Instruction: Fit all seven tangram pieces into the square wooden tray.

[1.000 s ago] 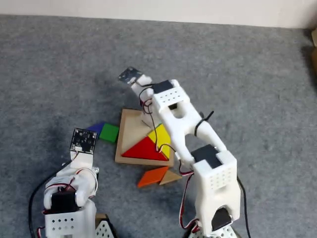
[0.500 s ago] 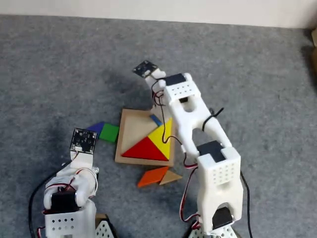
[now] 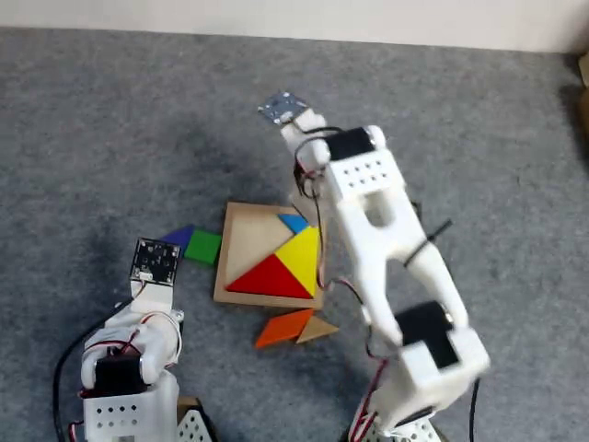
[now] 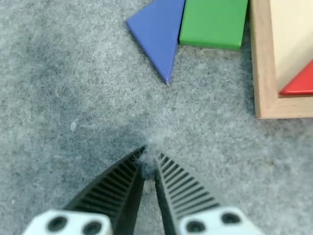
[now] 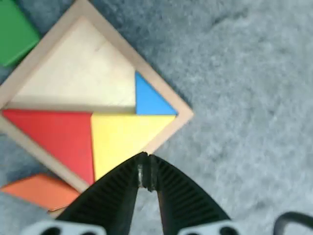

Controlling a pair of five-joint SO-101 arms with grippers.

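- Tray (image 3: 247,241) holds red triangle (image 3: 267,276), yellow triangle (image 3: 300,252), small blue triangle (image 3: 294,223); green square (image 3: 203,247) and blue triangle (image 3: 179,238) lie just beside it
- we see left gripper (image 4: 149,161) pinched together, empty, over carpet (image 3: 110,138); right gripper (image 5: 145,171) likewise, above the tray rim by the yellow triangle

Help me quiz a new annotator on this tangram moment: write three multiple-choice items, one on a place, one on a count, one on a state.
1. Where does the green square lie relative to the tray?
A. Inside it
B. Outside it, beside the dark blue triangle
C. Stacked on its rim

2. How many pieces lie in the tray?
A. Three
B. Five
C. Seven

3. How is the right gripper?
A. Wide open
B. Shut on a piece
C. Shut, holding nothing

Answers:
1 B: it sits off the tray's side, next to that triangle.
2 A: the red triangle, yellow triangle and light blue triangle are inside.
3 C: its fingertips meet with nothing between them.
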